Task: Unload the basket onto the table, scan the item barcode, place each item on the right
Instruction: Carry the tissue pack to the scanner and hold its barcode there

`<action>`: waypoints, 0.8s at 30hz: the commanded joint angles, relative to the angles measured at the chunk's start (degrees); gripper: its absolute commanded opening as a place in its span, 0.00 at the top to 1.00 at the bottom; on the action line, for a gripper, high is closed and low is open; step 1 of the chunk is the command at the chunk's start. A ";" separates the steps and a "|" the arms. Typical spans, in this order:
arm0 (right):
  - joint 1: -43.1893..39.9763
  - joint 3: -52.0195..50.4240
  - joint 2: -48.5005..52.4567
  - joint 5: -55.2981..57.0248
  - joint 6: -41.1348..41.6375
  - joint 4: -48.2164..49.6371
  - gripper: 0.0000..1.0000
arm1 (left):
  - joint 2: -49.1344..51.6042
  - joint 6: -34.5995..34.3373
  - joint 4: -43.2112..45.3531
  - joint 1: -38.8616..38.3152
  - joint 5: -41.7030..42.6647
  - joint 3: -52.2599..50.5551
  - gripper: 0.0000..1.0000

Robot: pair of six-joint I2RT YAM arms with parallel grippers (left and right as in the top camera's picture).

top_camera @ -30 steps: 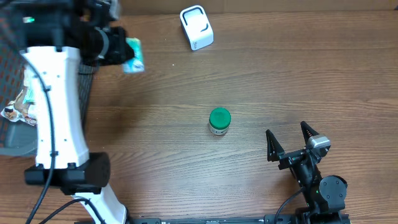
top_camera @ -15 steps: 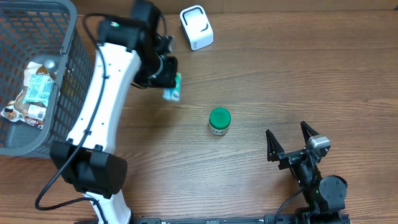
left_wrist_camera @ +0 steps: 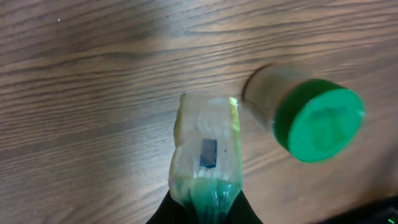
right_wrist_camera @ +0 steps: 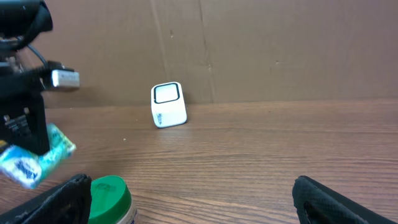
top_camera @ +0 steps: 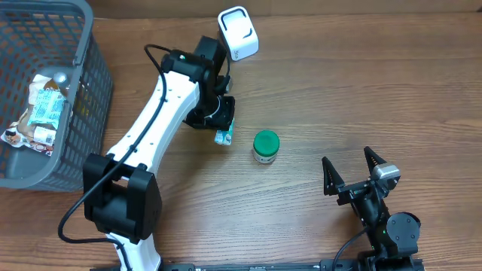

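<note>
My left gripper (top_camera: pixel 222 123) is shut on a small green-and-white packet (top_camera: pixel 224 135), which hangs just above the table, left of a green-lidded jar (top_camera: pixel 265 146). In the left wrist view the packet (left_wrist_camera: pixel 205 149) sticks out from between the fingertips (left_wrist_camera: pixel 205 214), with the jar (left_wrist_camera: pixel 314 118) close on its right. The white box scanner (top_camera: pixel 238 33) stands at the back, beyond the left arm. My right gripper (top_camera: pixel 352 172) rests open at the front right, holding nothing. Its wrist view shows the jar (right_wrist_camera: pixel 107 198), the packet (right_wrist_camera: pixel 34 158) and the scanner (right_wrist_camera: pixel 168 104).
A grey plastic basket (top_camera: pixel 92 53) holding several packaged goods stands at the far left. A cardboard wall (right_wrist_camera: pixel 280 50) closes off the back of the table behind the scanner.
The left arm has swung from over the basket toward the middle of the table and carried the packet down beside the green-lidded jar. The right arm has not moved.
</note>
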 commanded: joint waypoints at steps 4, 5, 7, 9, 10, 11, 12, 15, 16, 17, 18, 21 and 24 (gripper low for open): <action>-0.26 -0.61 -0.46 0.33 -0.02 0.31 0.00 | 0.52 -1.99 2.23 -0.55 -2.80 -4.04 0.96; -0.26 -0.61 -0.46 0.31 -0.02 0.28 0.00 | 0.52 -1.99 2.67 -0.55 -2.82 -4.57 0.96; -0.26 -0.61 -0.46 0.33 -0.02 0.28 0.00 | 0.52 -1.99 3.74 -0.52 -2.80 -5.53 0.96; -0.26 -0.61 -0.46 0.31 -0.02 0.28 0.00 | 0.52 -1.99 4.39 -0.52 -2.80 -6.25 0.96; -0.26 -0.61 -0.46 0.33 -0.02 0.28 0.00 | 0.52 -1.97 4.68 -0.52 -2.82 -6.60 0.96; -0.26 -0.61 -0.46 0.31 -0.02 0.31 0.00 | 0.52 -1.99 4.85 -0.55 -2.82 -6.88 0.96; -0.26 -0.61 -0.46 0.31 -0.02 0.28 0.00 | 0.52 -1.99 4.81 -0.55 -2.82 -6.97 0.96; -0.26 -0.61 -0.46 0.33 -0.02 0.31 0.00 | 0.52 -1.99 4.98 -0.52 -2.82 -7.43 0.96; -0.26 -0.61 -0.46 0.31 -0.02 0.28 0.00 | 0.52 -1.97 5.16 -0.52 -2.97 -7.69 0.96; -0.26 -0.61 -0.46 0.33 -0.02 0.28 0.00 | 0.52 -1.99 5.27 -0.57 -3.28 -7.85 0.96; -0.26 -0.61 -0.46 0.31 -0.02 0.31 0.00 | 0.52 -1.99 5.44 -0.66 -3.72 -8.04 0.96; -0.26 -0.61 -0.46 0.31 -0.02 0.28 0.00 | 0.52 -1.99 6.16 -1.18 -4.28 -8.68 0.96; -0.26 -0.61 -0.46 0.31 -0.02 0.28 0.00 | 0.52 -1.99 6.84 -1.99 -4.31 -9.22 0.96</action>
